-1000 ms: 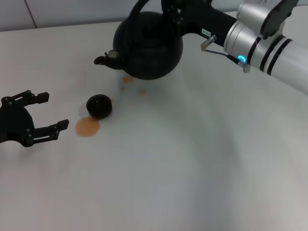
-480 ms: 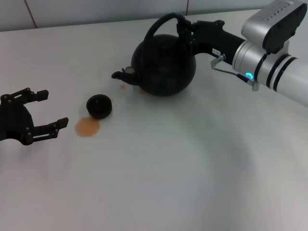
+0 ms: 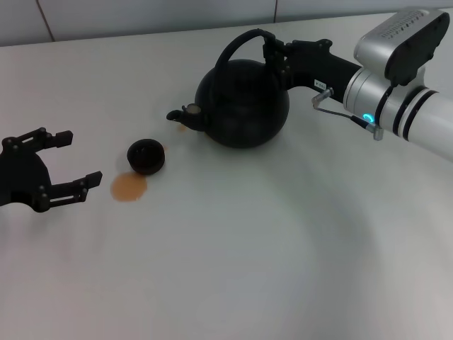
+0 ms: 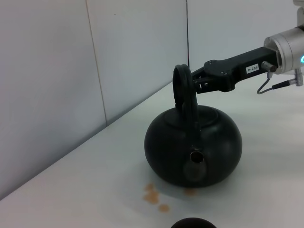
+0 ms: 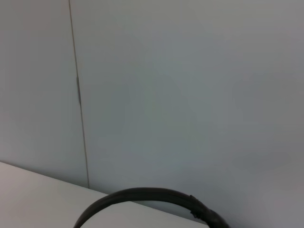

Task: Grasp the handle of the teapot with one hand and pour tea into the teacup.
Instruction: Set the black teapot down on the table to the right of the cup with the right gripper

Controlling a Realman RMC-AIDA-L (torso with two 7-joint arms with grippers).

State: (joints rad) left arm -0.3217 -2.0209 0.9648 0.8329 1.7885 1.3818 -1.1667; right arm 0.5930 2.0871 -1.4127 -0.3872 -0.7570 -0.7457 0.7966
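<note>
The black round teapot (image 3: 244, 106) stands upright on the white table, its spout (image 3: 180, 114) pointing toward the teacup. My right gripper (image 3: 274, 53), on the silver-and-white arm, is shut on the arched handle (image 3: 237, 42) near its right end. The left wrist view shows the same grip: the teapot (image 4: 192, 145), the handle (image 4: 183, 90) and the right gripper (image 4: 199, 80). The small dark teacup (image 3: 146, 156) sits left of the spout, apart from the pot. Only its rim (image 4: 192, 223) shows in the left wrist view. My left gripper (image 3: 78, 159) rests open at the far left.
A brownish-orange tea puddle (image 3: 129, 187) lies just in front of the teacup. Small tea drops (image 4: 154, 197) dot the table under the spout. A grey panelled wall (image 4: 95, 71) stands behind the table. The right wrist view shows only the handle's arc (image 5: 142, 194) against that wall.
The right gripper has carried the teapot right and down from a raised, forward-tilted pose to an upright one on the table. The left gripper has not moved.
</note>
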